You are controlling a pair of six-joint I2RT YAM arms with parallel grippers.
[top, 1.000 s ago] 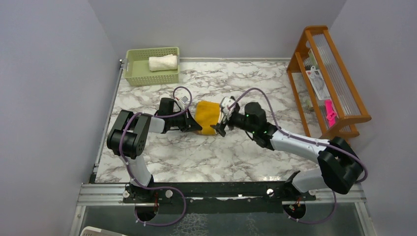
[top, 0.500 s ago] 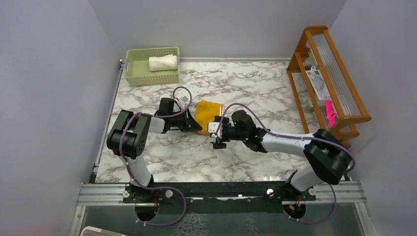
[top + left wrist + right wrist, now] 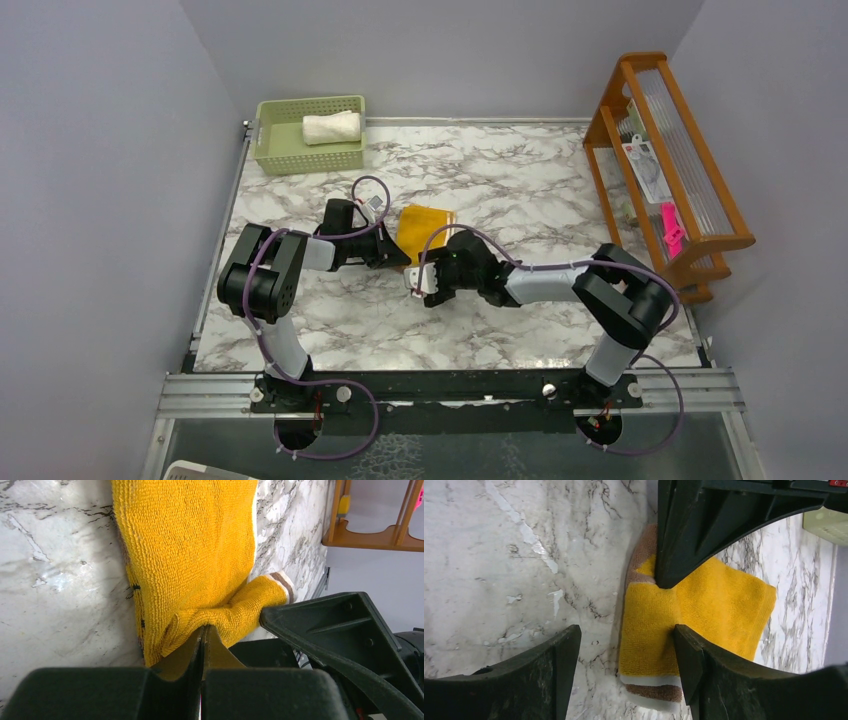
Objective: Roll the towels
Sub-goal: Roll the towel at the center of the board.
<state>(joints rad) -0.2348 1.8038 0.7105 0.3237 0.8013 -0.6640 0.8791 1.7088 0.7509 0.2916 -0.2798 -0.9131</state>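
The mustard-yellow towel (image 3: 425,222) lies partly folded mid-table; its brown and white striped end (image 3: 659,692) faces my right gripper. My left gripper (image 3: 400,261) is shut on a bunched edge of this towel (image 3: 190,545), its jaws pressed together (image 3: 204,630). My right gripper (image 3: 428,270) is open and low at the towel's near end, its fingers either side of the towel's edge (image 3: 624,645). The left gripper's finger (image 3: 694,530) shows just beyond. The cream-white towel (image 3: 331,127) lies rolled in the pale green basket (image 3: 290,152).
A wooden rack (image 3: 700,240) holding packets and a pink item stands along the right edge. The basket sits at the back left corner. Grey walls close three sides. The two grippers are very close together over the yellow towel.
My right arm has swung left and nearer, from the towel's right side to its near end. The towel's near part is now hidden under the right gripper. The left arm has not moved.
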